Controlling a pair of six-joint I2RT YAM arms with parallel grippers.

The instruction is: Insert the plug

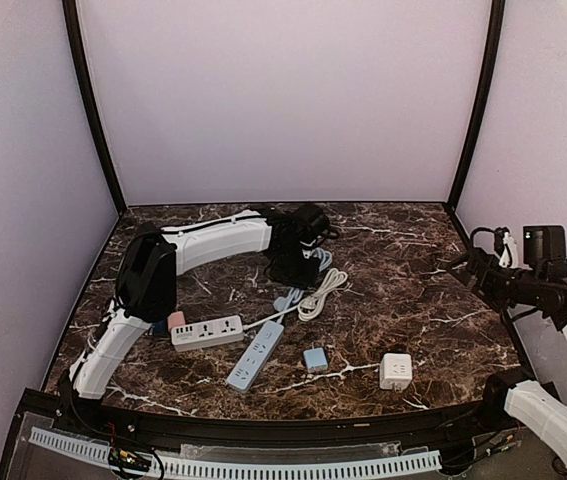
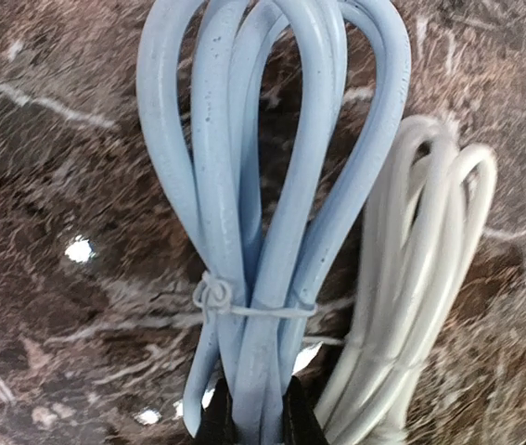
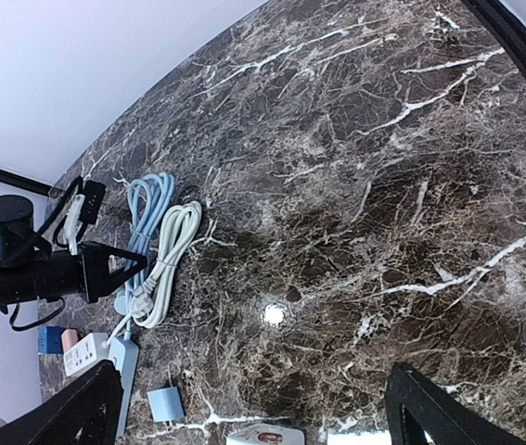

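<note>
The left wrist view alone shows the grip. The left pincer (image 2: 258,422) is pressed together on the blue cord (image 2: 272,185), pinching the looped bundle just below its thin tie (image 2: 214,297). The white cord (image 2: 420,278) lies just beside it, with no clear gap between the two. From above, that arm hides most of the blue cord, but its plug shows just in front of the gripper.

The right wrist view shows the right pincer (image 3: 255,371) spread wide and holding nothing, above bare marble well apart from both cords. It takes in the whole layout at once. The cords lie side by side near the middle of the desk (image 1: 413,240), toward its far edge.

Toward the near left corner lie the white strip (image 1: 206,332) and the blue strip (image 1: 256,355). They sit close together, and the blue one is angled toward the near edge. A blue adapter (image 1: 315,359) sits just beside the blue strip. A white cube (image 1: 395,371) stands further right, close to the near edge. A pink block (image 1: 176,320) peeks out at the white strip's left end, partly covered by the left arm.

The desk is dark brown marble with white veins. Pale lilac walls (image 1: 283,100) close it in on three sides, with black posts (image 1: 93,120) at the far corners.
</note>
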